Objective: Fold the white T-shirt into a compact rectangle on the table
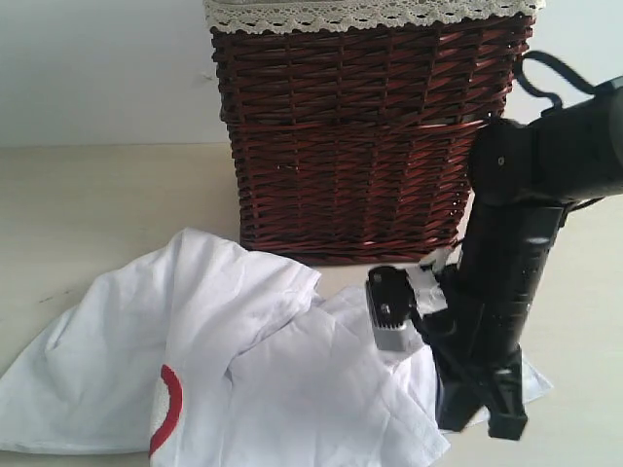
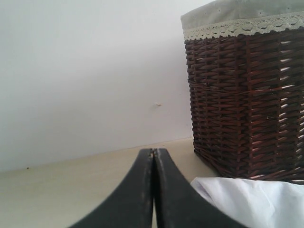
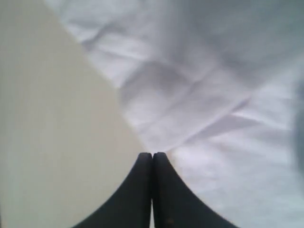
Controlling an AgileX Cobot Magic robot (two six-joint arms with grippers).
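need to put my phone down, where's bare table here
Bare table lies left of the wicker basket in the exterior view, between the wall and the white T-shirt. Crowded in front of the basket: shirt and right arm.

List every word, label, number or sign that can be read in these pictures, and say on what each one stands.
None can be read.
The white T-shirt shows only a curved edge of a red patch; no letters are in view.
The wicker basket, its lace trim, the table and the wall bear no writing.
The small grey box shows no legible marking.
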